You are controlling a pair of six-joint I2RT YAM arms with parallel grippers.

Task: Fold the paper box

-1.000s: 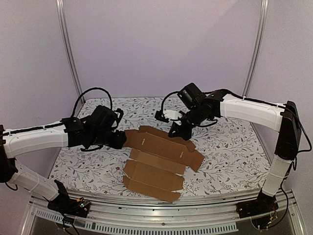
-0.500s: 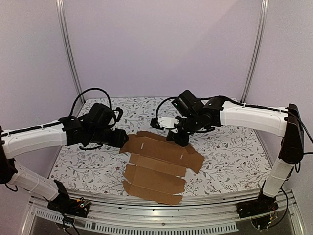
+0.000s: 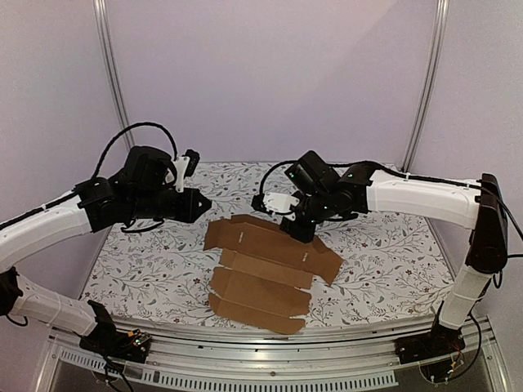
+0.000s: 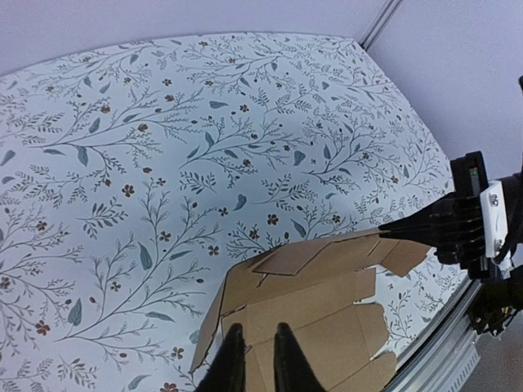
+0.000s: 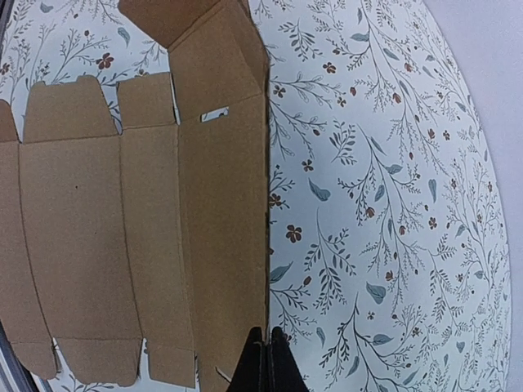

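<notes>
Paper box (image 3: pixel 260 287) partly raised, creases left to right

You have soft, even light from above. Your top view looks a bit dim, purple and grainy. The paper box (image 3: pixel 261 286) drops only a thin, pale shadow on the table (image 3: pixel 155 261). Your wrist views look brighter and sharper.

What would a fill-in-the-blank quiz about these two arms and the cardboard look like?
1. The paper box is a partly ___ brown sheet, not yet fully folded.
2. The right arm's fingers are fully ___, with no gap, at the sheet's far edge.
3. The left arm's fingers hang ___ the sheet's left end.
Missing words: raised; shut; above.
</notes>
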